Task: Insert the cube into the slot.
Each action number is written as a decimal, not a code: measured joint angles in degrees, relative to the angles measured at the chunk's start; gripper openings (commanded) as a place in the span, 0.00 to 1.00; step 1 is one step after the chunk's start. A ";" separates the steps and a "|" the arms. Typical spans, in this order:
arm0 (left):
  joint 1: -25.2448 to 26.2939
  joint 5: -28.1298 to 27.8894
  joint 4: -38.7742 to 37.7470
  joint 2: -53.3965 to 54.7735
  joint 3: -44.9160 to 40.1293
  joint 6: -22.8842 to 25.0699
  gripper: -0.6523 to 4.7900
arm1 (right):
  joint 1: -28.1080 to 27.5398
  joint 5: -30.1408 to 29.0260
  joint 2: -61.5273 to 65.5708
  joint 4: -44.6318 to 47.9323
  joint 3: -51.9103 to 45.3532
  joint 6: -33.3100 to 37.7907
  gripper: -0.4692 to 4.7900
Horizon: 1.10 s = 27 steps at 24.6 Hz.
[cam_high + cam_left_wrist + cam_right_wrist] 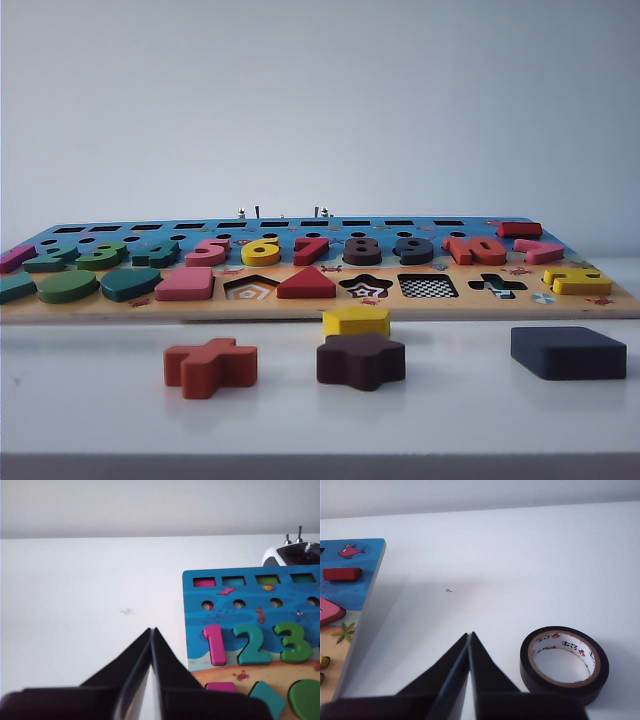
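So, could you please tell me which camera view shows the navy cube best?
The exterior view: the cube lies whole and unobstructed on the table, right of the brown star piece. Neither wrist view shows it; the left pincer faces the board's numbers, the right pincer a tape roll.

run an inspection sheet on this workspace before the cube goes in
surface: white table, a small speck beside each gripper
job's things: navy cube loose in front of the puzzle board; checkered slot empty
clutter: red cross piece, brown star piece, yellow block, black tape roll
grippers: left gripper shut, empty, off the board's corner; right gripper shut, empty, beside the tape
cables: nothing seen
surroundings: plain pale wall
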 measured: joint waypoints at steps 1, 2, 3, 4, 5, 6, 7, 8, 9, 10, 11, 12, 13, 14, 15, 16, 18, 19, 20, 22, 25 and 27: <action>-0.31 0.13 -0.90 0.70 0.85 0.11 0.16 | 0.00 0.00 0.00 0.00 0.00 0.07 0.08; -0.57 0.17 -1.40 1.38 1.49 0.13 0.16 | 0.00 -0.02 0.00 0.00 0.00 0.20 0.08; -0.76 0.22 -2.03 2.03 2.12 0.13 0.16 | 0.00 -0.02 0.00 0.00 0.00 0.22 0.08; -1.05 0.26 -2.82 2.78 2.91 0.13 0.16 | 0.00 -0.02 0.00 0.00 0.00 0.39 0.08; -1.51 0.26 -3.58 3.45 3.78 0.13 0.16 | 0.00 -0.02 0.00 0.00 0.00 0.48 0.08; -2.32 0.57 -4.74 4.79 5.62 0.13 0.16 | 0.00 -0.02 0.00 0.00 0.00 1.38 0.08; -2.99 0.85 -5.62 5.86 6.93 0.15 0.16 | 0.00 -0.02 0.00 0.00 0.00 2.73 0.08; -3.50 1.07 -6.45 6.58 7.76 0.26 0.16 | 0.00 -0.02 0.00 0.02 0.00 3.69 0.08; -4.15 1.38 -7.41 7.43 8.68 0.39 0.16 | 0.00 -0.02 0.00 0.11 -0.02 4.63 0.08; -4.68 1.53 -8.22 8.11 9.38 0.48 0.16 | 0.00 -0.02 0.00 0.15 -0.02 5.53 0.08; -5.33 1.68 -9.07 8.92 10.25 0.61 0.16 | 0.00 -0.07 0.00 0.15 -0.02 6.75 0.08; -6.54 2.14 -10.45 10.45 11.91 1.05 0.16 | 0.00 -0.44 0.00 0.17 -0.02 9.27 0.08; -7.32 2.47 -11.52 11.56 13.14 1.46 0.16 | 0.00 -0.50 0.00 0.20 -0.02 10.62 0.08; -8.59 2.84 -13.35 13.29 15.21 1.73 0.16 | 0.00 -0.57 0.00 0.20 -0.02 12.35 0.08; -9.25 2.89 -14.38 14.21 16.35 1.84 0.16 | 0.00 -0.63 0.00 0.24 -0.02 13.16 0.08; -9.70 3.02 -15.26 14.97 17.31 1.86 0.16 | 0.00 -0.63 0.00 0.24 -0.02 13.70 0.09; -10.75 3.89 -17.35 16.83 19.61 1.90 0.16 | 0.00 -0.74 0.00 0.26 -0.02 14.97 0.09; -11.19 4.46 -18.36 17.81 20.76 1.92 0.16 | 0.00 -0.94 0.00 0.35 -0.02 15.76 0.09; -11.56 5.03 -19.26 18.60 21.77 1.97 0.16 | 0.00 -1.11 0.00 0.46 -0.02 16.52 0.09; -12.22 6.82 -20.96 20.41 24.06 2.32 0.16 | 0.00 -2.01 0.00 0.79 -0.04 17.92 0.09; -12.98 12.35 -24.06 23.89 27.96 3.72 0.16 | 0.00 -5.29 0.00 1.62 -0.07 19.93 0.09; -12.98 16.26 -26.18 25.55 29.83 4.50 0.16 | 0.00 -8.15 0.00 2.49 -0.07 20.65 0.09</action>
